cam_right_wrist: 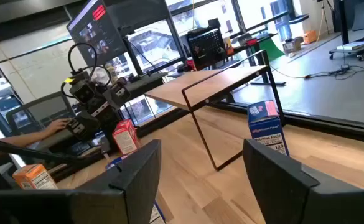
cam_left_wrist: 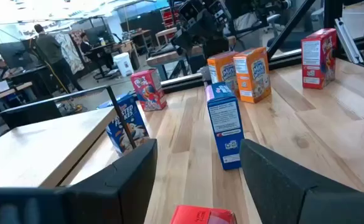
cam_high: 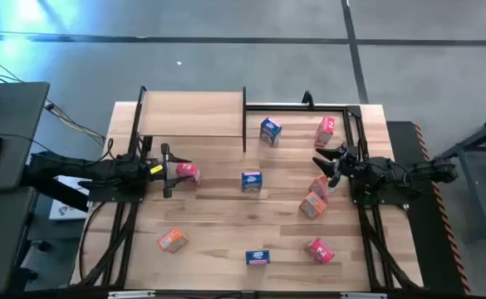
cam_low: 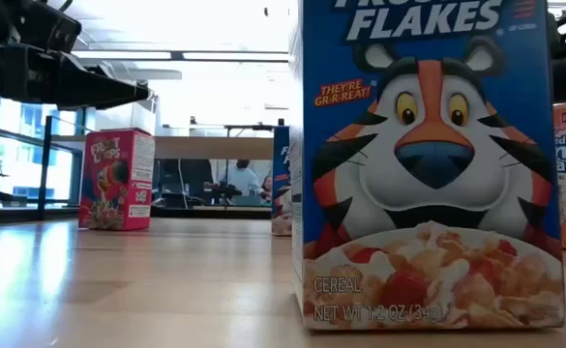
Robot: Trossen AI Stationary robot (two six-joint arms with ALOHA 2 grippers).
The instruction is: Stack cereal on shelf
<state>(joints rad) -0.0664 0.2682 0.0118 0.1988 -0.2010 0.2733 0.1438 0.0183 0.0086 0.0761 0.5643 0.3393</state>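
Observation:
A pink-red cereal box (cam_high: 188, 173) stands upright on the table, left of centre. My left gripper (cam_high: 174, 170) hovers level just above it, open. The box's top (cam_left_wrist: 203, 215) shows below the gap between the fingers, and the low view shows clear space between the arm and this box (cam_low: 118, 179). My right gripper (cam_high: 326, 160) is open and holds nothing, above two orange cereal boxes (cam_high: 316, 195) at the right. The shelf (cam_high: 193, 115), a light board on a black frame, stands at the far left with nothing on it.
Blue boxes stand at the far side (cam_high: 270, 130), the centre (cam_high: 251, 181) and the near edge (cam_high: 257, 257). Pink-red boxes stand at the far right (cam_high: 326, 129) and near right (cam_high: 320, 249). One orange box (cam_high: 172, 240) lies near left. People sit in the room beyond the table.

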